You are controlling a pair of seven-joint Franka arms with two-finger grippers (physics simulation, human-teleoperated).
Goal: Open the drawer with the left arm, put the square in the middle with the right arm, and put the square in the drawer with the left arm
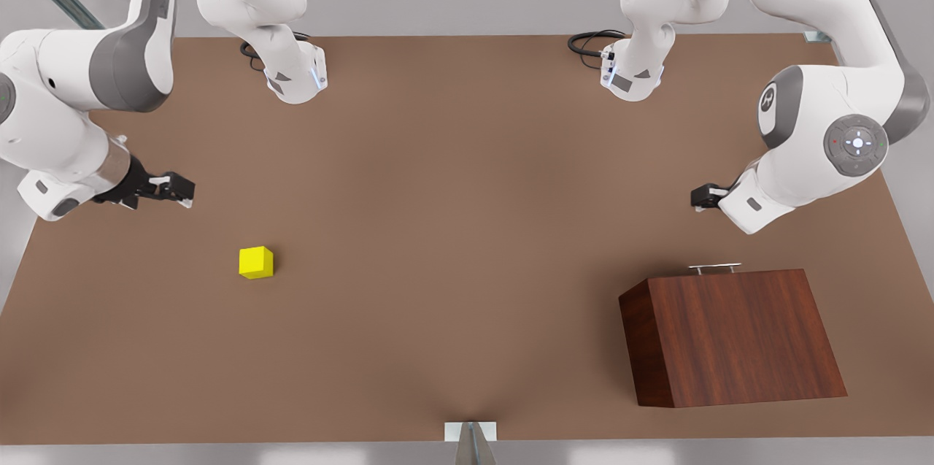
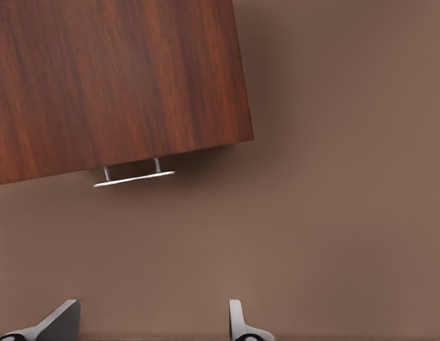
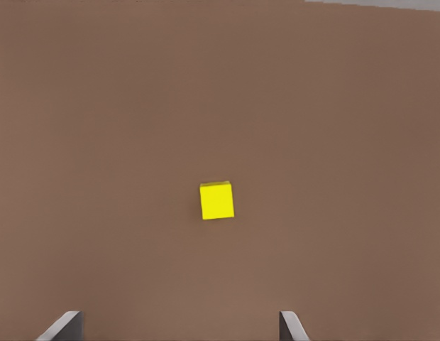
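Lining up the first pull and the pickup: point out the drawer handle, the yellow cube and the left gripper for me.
drawer handle point(image 2: 133, 179): left wrist view, middle of the silver bar.
yellow cube point(image 3: 216, 201): right wrist view, centre of its top face.
left gripper point(image 1: 702, 197): front view, black fingers at the arm's tip, above the cabinet.

Bare bench point(image 1: 452, 231) between the left pincer point(image 2: 152, 323), fingers spread, and the drawer handle point(image 1: 715, 268). Bare bench likewise between the right pincer point(image 1: 179, 190), fingers spread, and the square point(image 1: 256, 262).
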